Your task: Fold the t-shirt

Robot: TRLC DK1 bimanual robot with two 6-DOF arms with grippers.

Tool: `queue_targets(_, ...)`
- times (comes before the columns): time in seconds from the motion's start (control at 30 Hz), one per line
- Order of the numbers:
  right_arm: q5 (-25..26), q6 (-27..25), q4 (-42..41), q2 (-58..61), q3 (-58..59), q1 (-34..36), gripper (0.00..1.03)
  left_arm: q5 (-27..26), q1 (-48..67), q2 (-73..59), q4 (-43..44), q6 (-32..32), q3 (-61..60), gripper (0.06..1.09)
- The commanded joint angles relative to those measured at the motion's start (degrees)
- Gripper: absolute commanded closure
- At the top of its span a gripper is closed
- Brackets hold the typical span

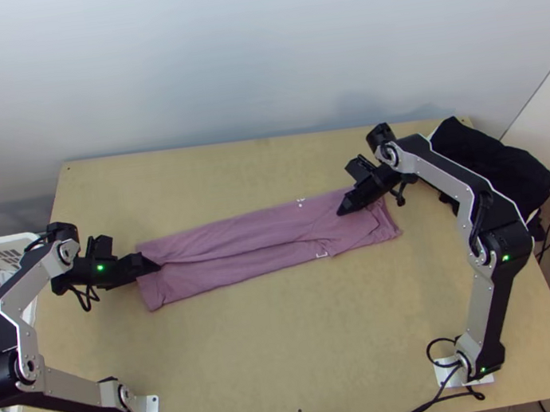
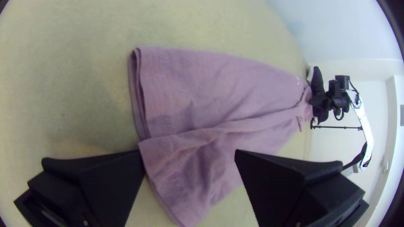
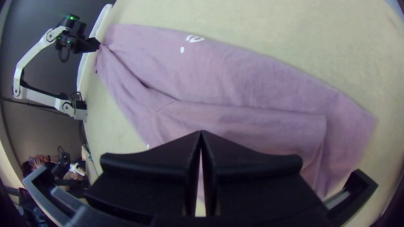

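Two-armed, minded the narrow-folded t-shirt (image 1: 226, 268) toward the side edges of the tabletop (image 1: 292, 348), with jaws apart on left gripper (image 2: 188, 151), together on right gripper (image 3: 201, 132), probably for straightening.

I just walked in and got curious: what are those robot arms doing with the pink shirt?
They're folding it. The pink t-shirt lies on the table, folded into a long strip. The left gripper is open at one end of it. The right gripper is shut at the other end, but I can't tell if it's pinching any cloth.
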State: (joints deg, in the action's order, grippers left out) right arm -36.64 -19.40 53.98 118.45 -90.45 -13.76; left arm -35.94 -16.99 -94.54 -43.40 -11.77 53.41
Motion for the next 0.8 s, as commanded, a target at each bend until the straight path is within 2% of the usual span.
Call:
queue_targets(0.0, 1.31, -0.29, -2.30, 1.43, 2.12, 1.37, 1.00, -1.59, -0.41, -1.26, -0.20, -0.18, -0.06, 0.11)
queue_targets(0.2, 1.40, -0.29, -3.09, 2.84, 2.12, 1.81, 1.00, -3.69, 0.12, -1.61, -0.20, -0.18, 0.03, 0.11)
queue_targets(0.3, 1.49, -0.29, -3.26, 3.10, 2.12, 1.81, 1.00, -5.28, 0.12, -1.87, -0.37, -0.10, 0.03, 0.15)
queue_targets(0.67, 1.49, -0.29, -4.23, 3.19, 3.62, 1.54, 1.00, -8.79, 0.29, -3.10, -0.28, -0.89, -0.23, 0.15)
queue_targets(0.77, 1.49, -0.11, -4.32, 3.10, 3.62, 1.37, 1.00, -9.14, 0.38, -4.42, 0.59, -1.06, -0.41, 0.23)
